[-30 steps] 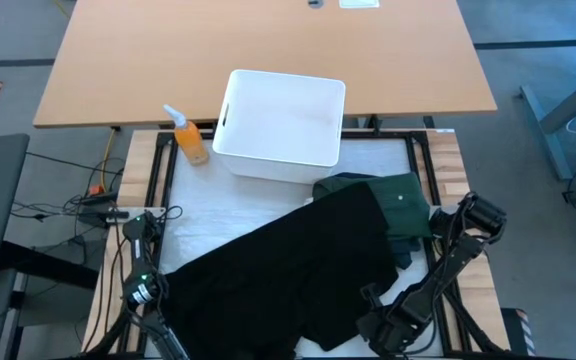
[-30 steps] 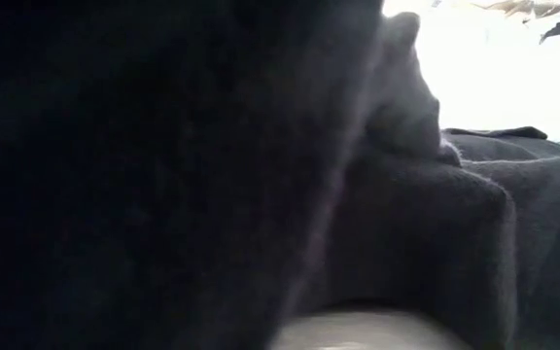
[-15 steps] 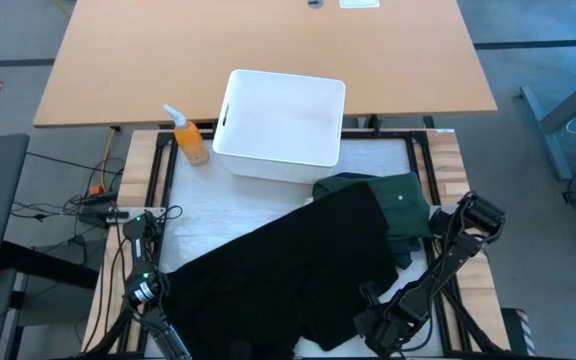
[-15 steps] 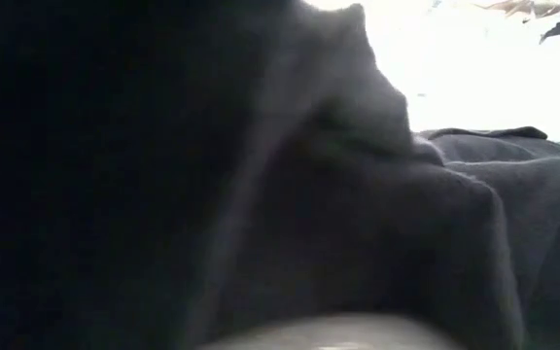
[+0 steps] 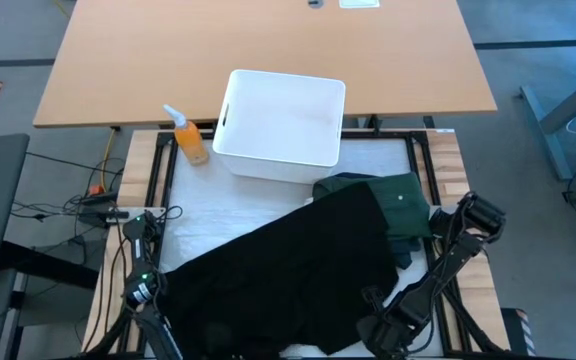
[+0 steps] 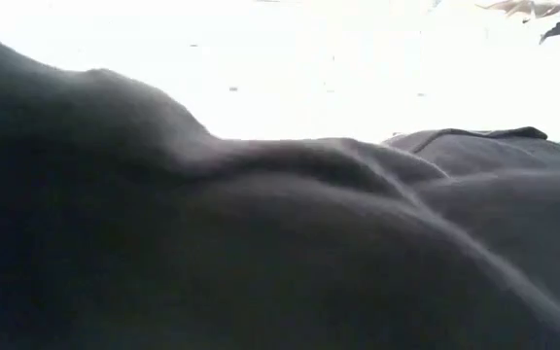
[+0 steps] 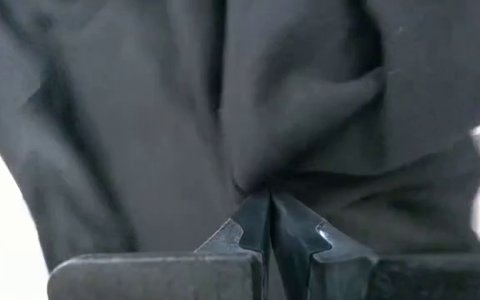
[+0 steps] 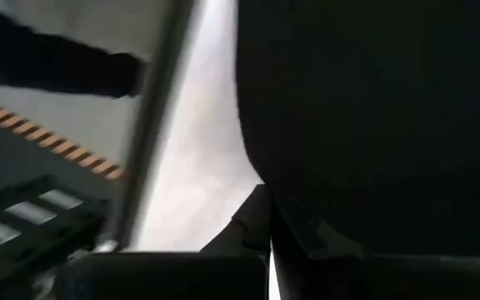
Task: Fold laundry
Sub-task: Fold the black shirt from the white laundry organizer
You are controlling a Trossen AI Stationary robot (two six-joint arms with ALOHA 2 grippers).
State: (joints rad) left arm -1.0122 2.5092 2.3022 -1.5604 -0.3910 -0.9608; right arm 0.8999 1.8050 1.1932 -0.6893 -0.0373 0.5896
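Table (image 5: 183,235) | black garment (image 5: 288,270) spread | left hand (image 7: 267,212) pinching it | right hand (image 8: 269,218) clamped on its edge

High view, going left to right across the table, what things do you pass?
Orange spray bottle → white bin → black garment → dark green garment.
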